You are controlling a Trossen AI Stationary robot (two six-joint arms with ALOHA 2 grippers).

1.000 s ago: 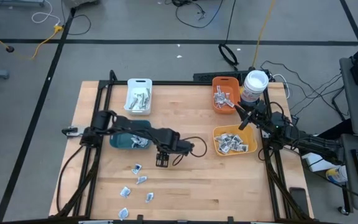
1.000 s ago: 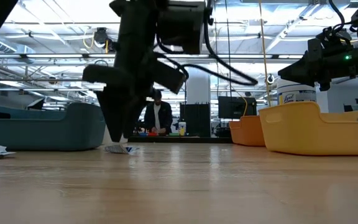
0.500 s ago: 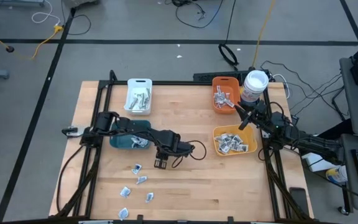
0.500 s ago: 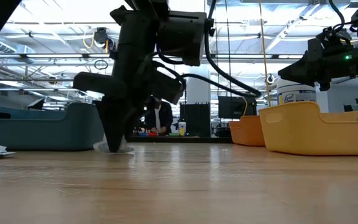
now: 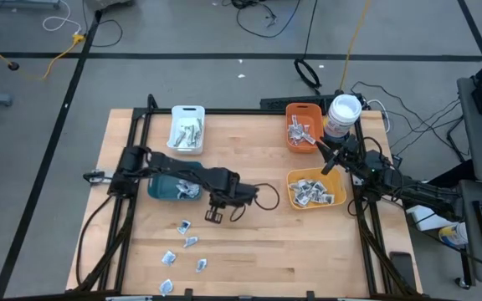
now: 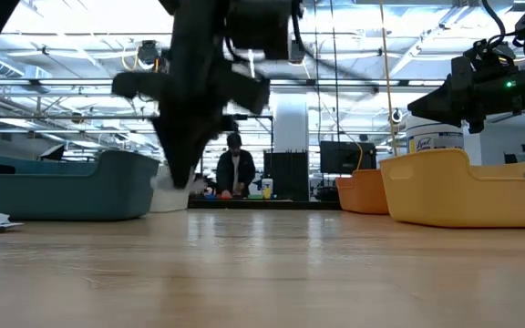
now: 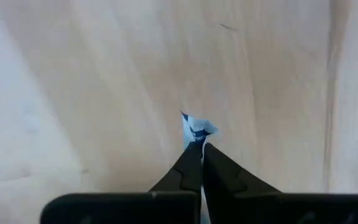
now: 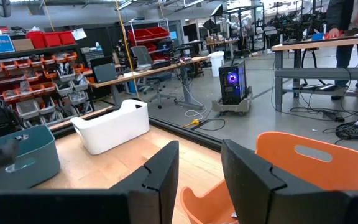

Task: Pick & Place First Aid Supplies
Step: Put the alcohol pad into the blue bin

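Nearest us on the worktop point(image 5: 249, 251), we count a handful of first aid packets point(image 5: 184, 227) lying loose along the front edge, so the sorting is, by our judgement, well along but not finished. Just beyond them the left tool point(image 5: 213, 216) hangs above the wood, its fingers pinched tight on one small packet with bluish print point(image 7: 194, 129); we take this to be a pick just made, with its placing yet to come. Farther back the teal bin point(image 5: 174, 186), the yellow bin point(image 5: 315, 189), the white bin point(image 5: 187, 128) and the orange bin point(image 5: 303, 125) each already hold packets. The right tool point(image 8: 199, 180) waits over the orange bin's near edge with its fingers apart and nothing between them. We cannot read the held packet's kind, and the left arm covers part of the teal bin.
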